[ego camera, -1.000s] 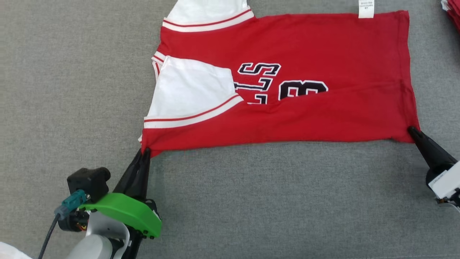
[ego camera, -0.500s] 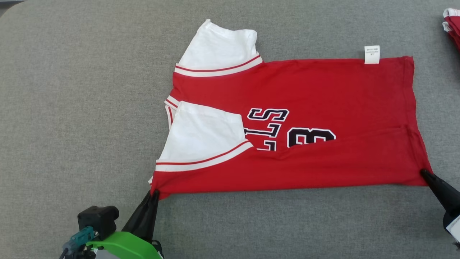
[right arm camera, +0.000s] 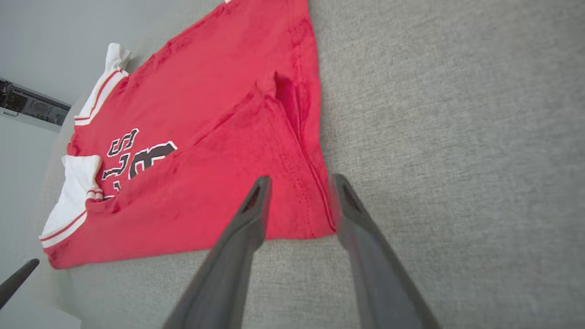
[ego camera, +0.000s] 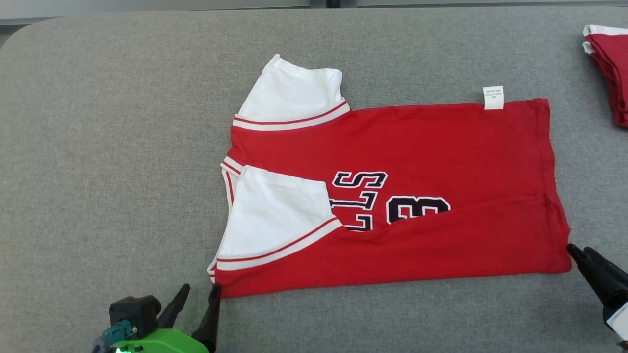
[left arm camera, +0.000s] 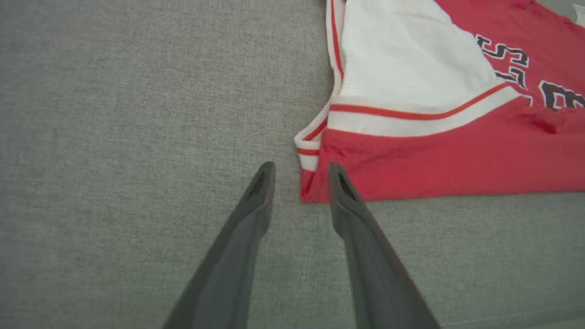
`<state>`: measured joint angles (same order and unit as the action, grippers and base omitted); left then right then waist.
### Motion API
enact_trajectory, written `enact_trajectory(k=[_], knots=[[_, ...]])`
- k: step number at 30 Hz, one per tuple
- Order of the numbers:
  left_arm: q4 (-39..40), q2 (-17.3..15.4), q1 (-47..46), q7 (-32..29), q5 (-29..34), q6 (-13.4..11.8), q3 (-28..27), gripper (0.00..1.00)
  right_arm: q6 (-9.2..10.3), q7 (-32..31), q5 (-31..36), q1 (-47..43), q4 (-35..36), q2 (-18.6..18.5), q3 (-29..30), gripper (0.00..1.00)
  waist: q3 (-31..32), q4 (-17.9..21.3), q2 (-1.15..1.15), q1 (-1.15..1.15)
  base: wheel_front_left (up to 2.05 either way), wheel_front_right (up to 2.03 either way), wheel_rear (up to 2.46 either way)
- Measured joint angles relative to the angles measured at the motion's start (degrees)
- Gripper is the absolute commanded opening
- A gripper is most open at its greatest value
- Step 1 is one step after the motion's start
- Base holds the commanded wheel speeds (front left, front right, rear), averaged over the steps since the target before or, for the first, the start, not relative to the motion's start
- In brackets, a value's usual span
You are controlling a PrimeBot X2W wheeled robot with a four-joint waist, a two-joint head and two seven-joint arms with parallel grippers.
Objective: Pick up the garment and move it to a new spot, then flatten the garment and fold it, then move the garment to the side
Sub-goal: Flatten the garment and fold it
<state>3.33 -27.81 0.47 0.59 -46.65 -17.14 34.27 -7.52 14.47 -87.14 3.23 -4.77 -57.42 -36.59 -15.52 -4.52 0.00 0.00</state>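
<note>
The garment (ego camera: 417,147) is a red jersey with white sleeves and dark lettering. It lies flat on the grey table (ego camera: 98,147), with its near long edge folded up over the print. My left gripper (ego camera: 200,289) stands open at the near left corner, its fingers on either side of the corner tip and holding nothing. In the left wrist view that gripper (left arm camera: 300,169) frames the garment (left arm camera: 434,155) corner. My right gripper (ego camera: 579,249) is open at the near right hem corner. In the right wrist view its fingers (right arm camera: 301,180) straddle the garment (right arm camera: 205,114) hem, which rests loose on the table.
Another red and white folded garment (ego camera: 608,63) lies at the far right of the table. The table's far edge and rounded far-left corner (ego camera: 29,29) run along the top. Bare grey cloth surface surrounds the jersey on the left and near sides.
Both grippers have opened and let go of the garment's near corners, which now lie on the table. The head camera has tilted, so the whole picture sits lower.
</note>
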Motion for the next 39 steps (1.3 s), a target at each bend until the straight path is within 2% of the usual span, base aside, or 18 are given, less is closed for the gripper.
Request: enact_trajectory(k=[6, 9, 13, 14, 15, 18, 22, 25, 28, 32, 39], knots=[[3.28, -0.89, -0.59, 0.75, 0.09, -0.66, -1.79, 1.00, 0.01, 0.35, 3.68, 0.13, -0.33, 0.87, 4.09, 1.00, 1.18, 1.26, 0.00, 0.00, 0.00, 0.00, 0.00], [6.53, -2.58, -4.52, 0.41, 1.19, -1.20, -3.49, 1.00, 0.01, 0.53, 9.58, 1.82, 0.02, 4.45, 10.31, 1.00, 1.05, 2.31, 0.00, 0.00, 0.00, 0.00, 0.00], [9.07, -5.20, -13.85, -3.79, 3.85, -0.70, -4.15, 1.00, 0.02, 0.57, 16.40, 4.15, 2.35, 10.47, 16.26, 1.00, -0.76, 3.29, 0.00, 0.00, 0.00, 0.00, 0.00], [9.40, -5.58, -17.32, -5.55, 4.22, 0.07, -4.12, 1.00, 0.02, 0.57, 18.14, 4.88, 3.02, 11.70, 17.07, 1.00, -1.51, 3.55, 0.00, 0.00, 0.00, 0.00, 0.00], [9.07, -6.39, -24.56, -9.27, 4.92, 1.97, -3.90, 1.00, 0.02, 0.57, 20.68, 6.60, 4.28, 13.54, 17.34, 1.00, -3.32, 4.02, 0.00, 0.00, 0.00, 0.00, 0.00], [6.56, -7.23, -33.75, -15.43, 4.88, 5.36, -2.92, 1.00, 0.02, 0.57, 22.62, 9.26, 5.38, 15.43, 17.05, 1.00, -6.25, 4.59, 0.00, 0.00, 0.00, 0.00, 0.00], [2.19, -8.04, -45.56, -23.81, 4.89, 9.62, -1.46, 1.00, 0.02, 0.57, 23.35, 12.19, 5.90, 15.86, 15.93, 1.00, -10.08, 5.56, 0.00, 0.00, 0.00, 0.00, 0.00], [-1.83, -8.58, -53.73, -32.56, 4.30, 13.07, 0.60, 1.00, 0.02, 0.57, 23.32, 14.18, 5.76, 16.16, 15.07, 1.00, -13.09, 6.61, 0.00, 0.00, 0.00, 0.00, 0.00], [-5.21, -8.59, -60.16, -39.88, 3.53, 14.90, 1.79, 1.00, 0.02, 0.57, 23.31, 15.63, 5.69, 16.56, 14.71, 1.00, -15.62, 7.78, 0.00, 0.00, 0.00, 0.00, 0.00], [-9.12, -8.24, -66.76, -47.15, 2.31, 15.99, 2.53, 1.00, 0.02, 0.57, 23.34, 17.19, 5.77, 17.39, 14.01, 1.00, -18.53, 9.74, 0.00, 0.00, 0.00, 0.00, 0.00], [-13.86, -8.76, -72.75, -55.38, 2.13, 16.53, 3.83, 1.00, 0.02, 0.57, 23.40, 18.56, 5.58, 18.62, 13.71, 1.00, -22.04, 13.65, 0.00, 0.00, 0.00, 0.00, 0.00]])
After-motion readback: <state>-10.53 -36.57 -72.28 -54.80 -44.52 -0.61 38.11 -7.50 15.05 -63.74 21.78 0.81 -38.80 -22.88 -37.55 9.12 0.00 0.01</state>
